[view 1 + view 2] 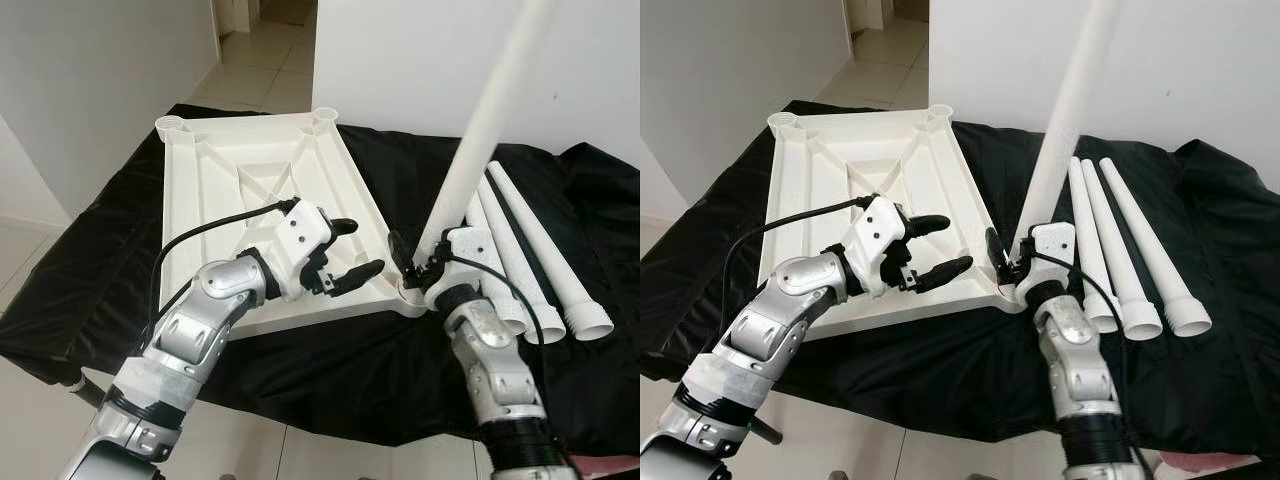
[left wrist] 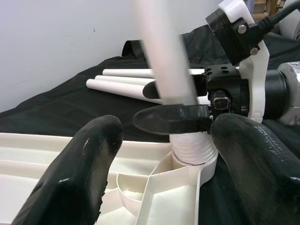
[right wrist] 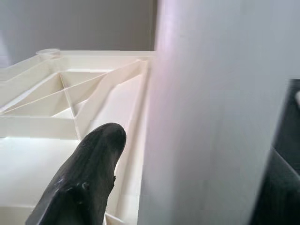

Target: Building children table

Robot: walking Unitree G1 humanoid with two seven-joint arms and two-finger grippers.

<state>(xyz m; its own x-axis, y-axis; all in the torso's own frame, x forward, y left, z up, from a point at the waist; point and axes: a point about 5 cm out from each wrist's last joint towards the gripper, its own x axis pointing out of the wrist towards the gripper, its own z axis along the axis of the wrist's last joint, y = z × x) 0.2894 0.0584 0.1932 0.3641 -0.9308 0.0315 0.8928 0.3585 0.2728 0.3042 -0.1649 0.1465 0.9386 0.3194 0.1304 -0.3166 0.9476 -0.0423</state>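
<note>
A: White walls, tiled floor [image 1: 255, 60], black cloth [image 1: 120, 270] over the surface. What's on it?

B: White plastic tabletop [image 1: 250, 190], upside down, ribs up, round sockets at its corners. Three loose white legs [image 1: 540, 250] lie side by side on the cloth, at the robot's right of the tabletop.

A: Fourth leg?

B: Upright leg [image 1: 480, 130] stands in the corner socket [image 2: 194, 157] nearest the robot on its right side, leaning a bit away to the right. Threaded end sits in the socket in the left wrist view.

A: Right gripper?

B: Right gripper [image 1: 418, 262] is at the base of the upright leg, just above the socket, jaws open around that leg. One black finger shows beside the leg in the right wrist view.

A: Left gripper?

B: Left gripper [image 1: 352, 250] hovers over the tabletop's near edge, near that socket, pointing at it. Jaws spread, holding nothing; both black fingers [image 2: 77, 173] frame the socket in its wrist view.

A: Touching the leg?

B: No, apart from it.
</note>
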